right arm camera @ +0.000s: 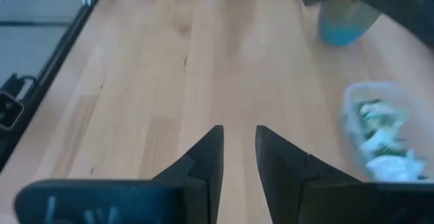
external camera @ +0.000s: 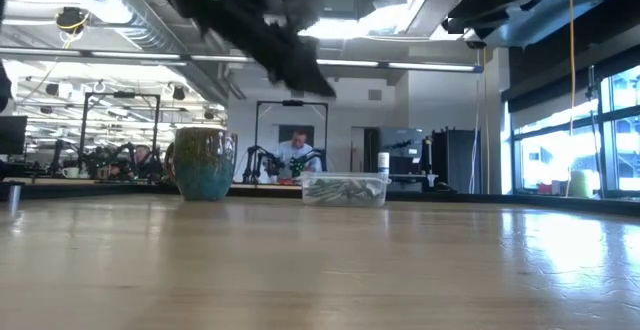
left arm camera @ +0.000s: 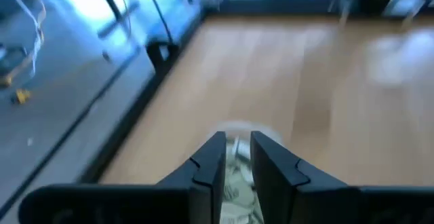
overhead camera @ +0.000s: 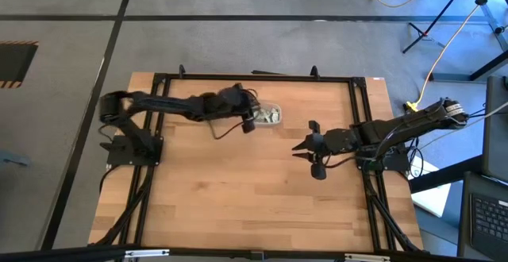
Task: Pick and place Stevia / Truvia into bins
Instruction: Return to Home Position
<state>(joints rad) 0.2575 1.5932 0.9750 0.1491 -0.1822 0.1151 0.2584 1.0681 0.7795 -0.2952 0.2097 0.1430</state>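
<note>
Sachets (right arm camera: 380, 139) lie jumbled, seemingly unaligned, inside bin (external camera: 345, 176).

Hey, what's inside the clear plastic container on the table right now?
Small pale green and white paper sachets lie in the clear rectangular plastic container. The left gripper overhead hides part of the pile, so no count.

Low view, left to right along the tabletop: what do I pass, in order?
Brown and teal mug → clear bin holding the sachets. A person sits in the room behind; left out of the order because they overlap the bin's left edge.
</note>
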